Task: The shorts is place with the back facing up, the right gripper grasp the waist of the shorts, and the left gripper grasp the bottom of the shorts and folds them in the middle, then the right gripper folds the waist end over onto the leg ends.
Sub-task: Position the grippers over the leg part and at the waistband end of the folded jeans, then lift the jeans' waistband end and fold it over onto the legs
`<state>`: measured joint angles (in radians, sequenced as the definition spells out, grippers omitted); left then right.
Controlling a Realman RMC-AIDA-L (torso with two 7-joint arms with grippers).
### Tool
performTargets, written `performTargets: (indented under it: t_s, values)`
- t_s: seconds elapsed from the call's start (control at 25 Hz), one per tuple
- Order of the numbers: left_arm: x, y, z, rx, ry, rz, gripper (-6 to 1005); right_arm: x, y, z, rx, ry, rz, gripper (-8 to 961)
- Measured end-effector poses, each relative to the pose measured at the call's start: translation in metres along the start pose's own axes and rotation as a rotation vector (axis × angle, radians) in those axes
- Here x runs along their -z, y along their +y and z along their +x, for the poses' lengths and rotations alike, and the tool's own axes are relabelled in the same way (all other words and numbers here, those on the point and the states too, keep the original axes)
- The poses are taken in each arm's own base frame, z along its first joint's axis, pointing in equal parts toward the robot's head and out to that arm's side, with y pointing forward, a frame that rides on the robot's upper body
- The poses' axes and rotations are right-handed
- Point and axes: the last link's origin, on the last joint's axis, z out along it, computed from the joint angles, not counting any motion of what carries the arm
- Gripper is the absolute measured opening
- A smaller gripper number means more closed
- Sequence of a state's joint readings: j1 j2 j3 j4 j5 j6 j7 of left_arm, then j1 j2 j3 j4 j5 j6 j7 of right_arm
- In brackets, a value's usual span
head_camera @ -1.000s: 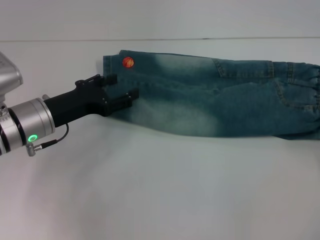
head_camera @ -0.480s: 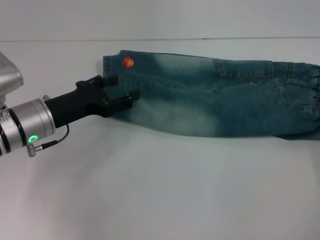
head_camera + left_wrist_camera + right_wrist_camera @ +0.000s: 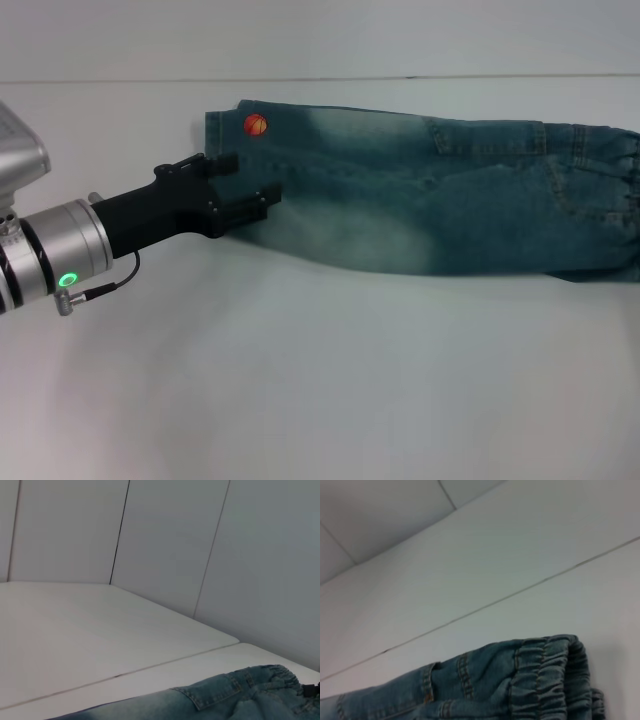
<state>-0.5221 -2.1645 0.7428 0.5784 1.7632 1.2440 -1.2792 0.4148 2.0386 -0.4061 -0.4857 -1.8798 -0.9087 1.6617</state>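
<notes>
The shorts (image 3: pixel 430 190) lie folded lengthwise across the white table (image 3: pixel 320 380), back pocket stitching up. The leg ends (image 3: pixel 214 140) with the orange ball print (image 3: pixel 256 125) point left, and the elastic waist (image 3: pixel 625 195) reaches the right edge of the head view. My left gripper (image 3: pixel 248 178), a black claw on a silver wrist with a green light, sits at the bottom hem, open, its fingers spread over the denim edge. In the right wrist view the gathered waist (image 3: pixel 545 675) is close below the camera. The left wrist view looks along the shorts (image 3: pixel 225 700). The right gripper is out of view.
Bare white table (image 3: pixel 330 400) stretches in front of the shorts and to the left behind my left arm. A table seam (image 3: pixel 400 78) runs just behind the shorts, with the pale wall (image 3: pixel 165 540) beyond. A small dark piece (image 3: pixel 311 690) shows beside the waistband; I cannot identify it.
My left gripper has barely moved at the hem. The shorts lie as before.
</notes>
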Motion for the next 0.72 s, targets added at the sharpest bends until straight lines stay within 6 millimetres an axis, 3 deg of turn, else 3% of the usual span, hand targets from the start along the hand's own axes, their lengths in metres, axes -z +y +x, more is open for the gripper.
performTargets:
  t_s: [0.36, 0.48, 0.72]
  values:
    - [0.000, 0.003, -0.001, -0.012, 0.004, -0.012, 812, 0.008, 0.004, 0.000, 0.040, -0.003, -0.049, 569]
    - [0.000, 0.004, -0.001, -0.011, 0.020, -0.009, 812, 0.013, 0.005, -0.001, 0.047, -0.019, -0.070, 324]
    - [-0.004, 0.011, -0.008, 0.011, 0.092, -0.004, 812, 0.029, 0.007, -0.002, 0.028, -0.057, -0.137, 138]
